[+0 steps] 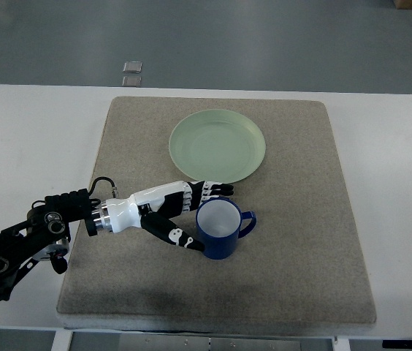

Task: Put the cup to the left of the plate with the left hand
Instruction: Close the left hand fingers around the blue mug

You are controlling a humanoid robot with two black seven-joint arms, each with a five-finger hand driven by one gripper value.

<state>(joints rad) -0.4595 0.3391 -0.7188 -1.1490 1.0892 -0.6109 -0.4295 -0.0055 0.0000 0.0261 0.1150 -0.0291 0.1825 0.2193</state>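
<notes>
A: One hand (180,213) is in the picture, the left one. Its arm comes in from the low left corner and lies across the mat (301,241).

B: What is the hand doing?

A: Its fingers (207,191) stretch out along the far side of the blue cup (219,229), and the thumb (173,235) reaches along the near side. The hand is open around the cup, not grasping it, and I cannot see for sure that the thumb tip touches it.

B: Where is the cup?

A: It stands upright on the mat, near the middle. It is on the near side of the green plate (218,146), just a little apart from the plate's rim. The cup's handle (248,223) sticks out to the right, away from the hand.

B: And the plate?

A: It sits flat on the far half of the mat. The mat is gray-brown and lies on a white table (31,139).

B: Anything else?

A: Two small square things (132,73) lie on the floor past the far edge of the table. They are too small to tell what they are.
</notes>
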